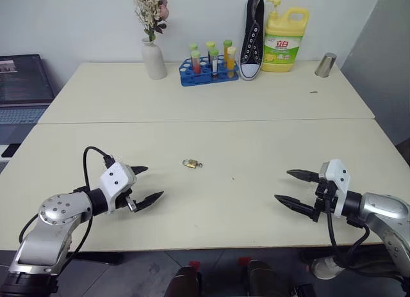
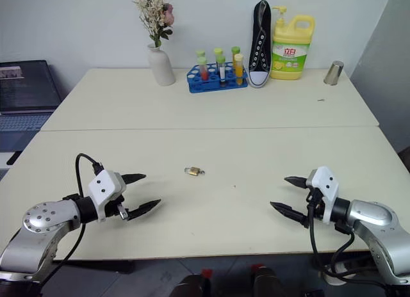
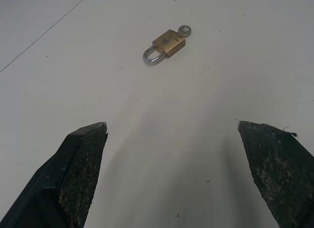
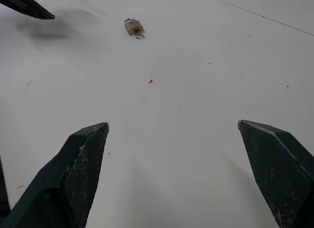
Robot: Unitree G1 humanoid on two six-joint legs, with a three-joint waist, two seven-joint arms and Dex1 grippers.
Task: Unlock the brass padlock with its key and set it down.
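A tiny brass padlock (image 3: 168, 42) lies flat on the pale table (image 1: 256, 150), its shackle closed. The key (image 3: 184, 29) sticks out of its base, seemingly already in the keyhole. The padlock looks light, hard and smooth, likely to skid if nudged; the brass body's flat sides seem the best hold, leaving the key head free to turn. Well to the padlock's left, the left gripper (image 1: 145, 184) hovers wide open and empty. Farther to the padlock's right, the right gripper (image 1: 294, 189) is equally wide open, holding nothing.

Two cream tables (image 1: 256, 143) (pushed together), white wall (image 1: 83, 22)
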